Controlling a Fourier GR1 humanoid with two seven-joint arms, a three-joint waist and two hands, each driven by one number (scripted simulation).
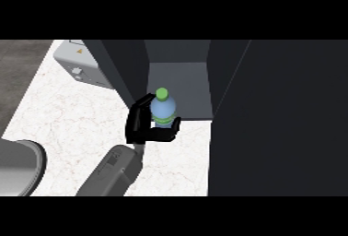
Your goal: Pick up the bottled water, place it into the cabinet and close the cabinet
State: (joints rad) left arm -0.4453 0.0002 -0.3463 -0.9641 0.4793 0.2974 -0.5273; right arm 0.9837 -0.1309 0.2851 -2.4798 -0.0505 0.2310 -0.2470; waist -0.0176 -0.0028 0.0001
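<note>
Left hand (144,126) over white marble counter (68,120), fingers and thumb curled round the pale-blue plastic water bottle (163,108) with a green cap. It's upright, at the front lip of the dark cabinet's grey shelf (182,83). Risks: fingers clip the left cabinet wall (129,69). If released this near the lip, the bottle likely tips out and blocks the dark cabinet door (279,115).

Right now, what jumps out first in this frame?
The blue bottled water with its green cap stands upright at the mouth of the open cabinet, near the view's middle, with the left hand curled round it. Next comes the dark cabinet door, which fills the view's right side.
</note>
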